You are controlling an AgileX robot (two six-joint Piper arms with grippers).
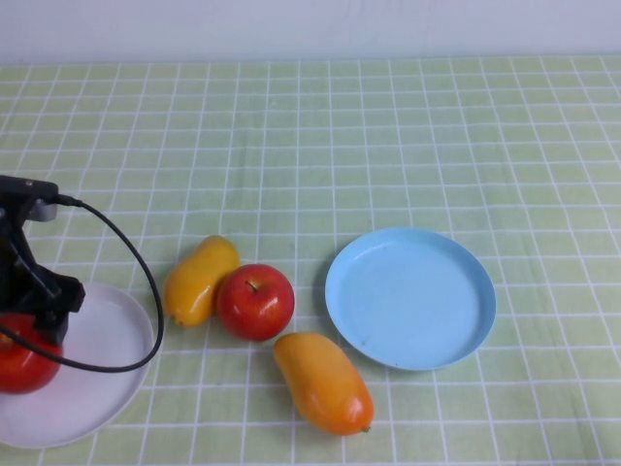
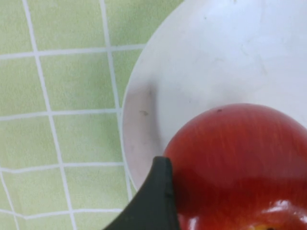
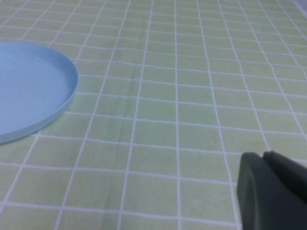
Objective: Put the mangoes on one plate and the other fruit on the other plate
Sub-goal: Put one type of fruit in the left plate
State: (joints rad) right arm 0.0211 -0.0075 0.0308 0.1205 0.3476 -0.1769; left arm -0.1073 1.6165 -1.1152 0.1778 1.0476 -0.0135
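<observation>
Left tool (image 1: pixel 21 335) stands wide around a shiny round red apple (image 1: pixel 19 354) on the round white plate (image 1: pixel 102 364); lifting carelessly could roll it off. Right tool (image 3: pixel 273 191), closed, hovers beside the light blue plate (image 3: pixel 29 91).

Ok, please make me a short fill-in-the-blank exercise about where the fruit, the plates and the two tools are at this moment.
1. The left tool, open, is at the apple on the ____ plate.
2. The blue plate holds ____ fruit.
3. The second apple lies on the cloth touching the yellower ____.
4. The right tool, off the blue plate over bare cloth, is ____.

Missing words: white; no; mango; shut
</observation>
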